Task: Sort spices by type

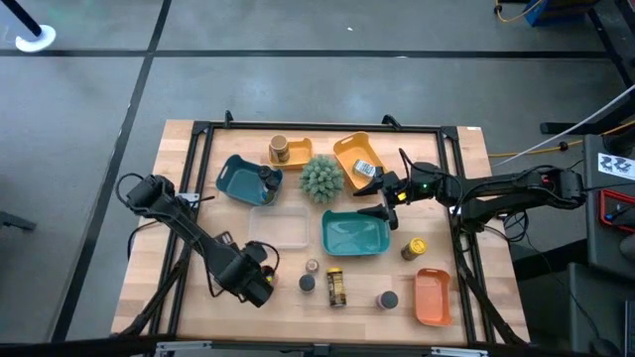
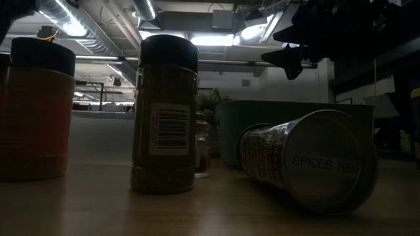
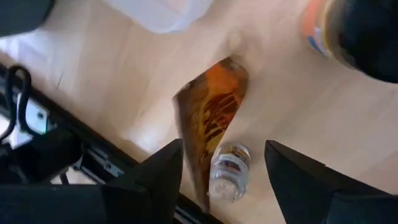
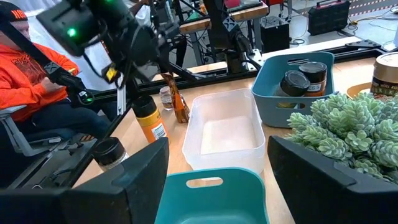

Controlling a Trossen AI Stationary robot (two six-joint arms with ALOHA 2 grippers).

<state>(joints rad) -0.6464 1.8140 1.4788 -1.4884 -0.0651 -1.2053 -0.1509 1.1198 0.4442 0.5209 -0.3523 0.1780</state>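
High view, going left to right: the left tool [image 1: 260,282] hangs low over the desk's [image 1: 184,203] front-left part, fingers spread and holding nothing. Straight ahead between them lie the amber packet [image 3: 208,127] and a small clear bottle [image 3: 229,172], touching side by side, the packet's long axis running away from the tool. Farther right, the right tool [image 1: 389,201] waits spread above the teal tray [image 1: 354,234], so I judge the left arm nearer.

dark jointed arms, black cables along them, a green light on the right arm [image 1: 422,182]
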